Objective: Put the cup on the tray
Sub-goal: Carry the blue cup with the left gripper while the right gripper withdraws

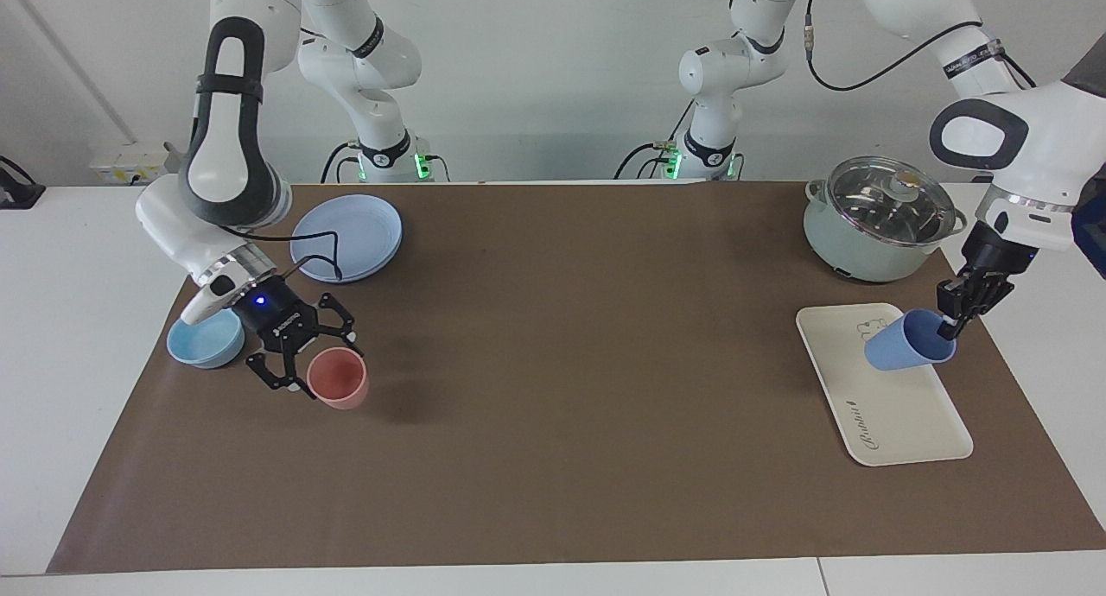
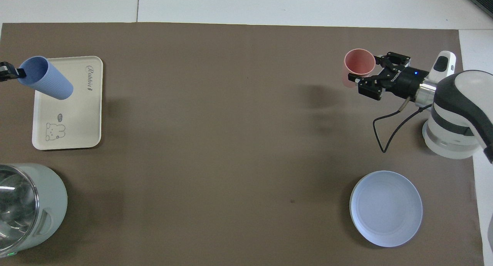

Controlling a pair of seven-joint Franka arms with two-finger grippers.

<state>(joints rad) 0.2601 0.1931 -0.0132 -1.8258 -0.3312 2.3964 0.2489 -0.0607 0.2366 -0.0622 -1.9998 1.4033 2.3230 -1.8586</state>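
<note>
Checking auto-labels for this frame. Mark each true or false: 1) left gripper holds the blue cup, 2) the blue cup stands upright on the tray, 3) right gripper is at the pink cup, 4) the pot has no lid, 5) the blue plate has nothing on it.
1. The left gripper holds the blue cup. True: its fingers pinch the rim.
2. The blue cup stands upright on the tray. False: it is tilted, held over the tray.
3. The right gripper is at the pink cup. True: open, its fingers beside the cup.
4. The pot has no lid. False: a glass lid sits on it.
5. The blue plate has nothing on it. True.
</note>
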